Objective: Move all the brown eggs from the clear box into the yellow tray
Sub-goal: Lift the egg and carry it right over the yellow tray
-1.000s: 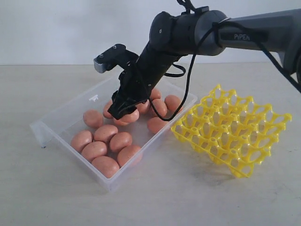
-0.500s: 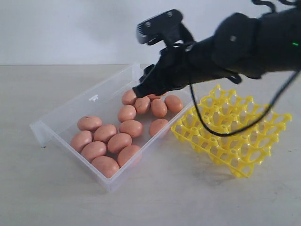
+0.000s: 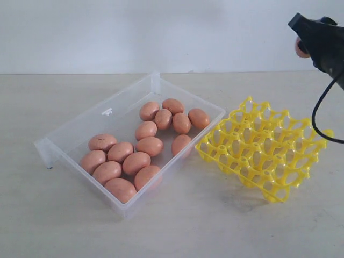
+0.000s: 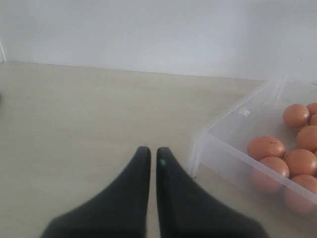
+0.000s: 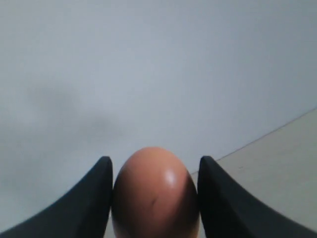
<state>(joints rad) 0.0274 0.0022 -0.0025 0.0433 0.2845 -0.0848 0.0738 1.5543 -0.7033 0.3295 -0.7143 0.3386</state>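
Several brown eggs (image 3: 135, 163) lie in the clear box (image 3: 70, 129) at left centre. The yellow tray (image 3: 266, 150) stands tilted to its right, its cells bare. My right gripper (image 5: 154, 166) is shut on one brown egg (image 5: 154, 191), held between both black fingers; in the exterior view that egg (image 3: 300, 48) shows at the upper right edge, high above the tray. My left gripper (image 4: 150, 151) is shut with nothing in it, well above the table beside the box's near corner (image 4: 195, 148). The left gripper does not show in the exterior view.
A pale wall rises behind the light wooden table (image 3: 177, 226). A black cable (image 3: 317, 121) hangs from the right arm down over the tray's far right side.
The right arm lifted an egg out of the box and swung up and to the right, leaving the box uncovered. The eggs in the box shifted a little.
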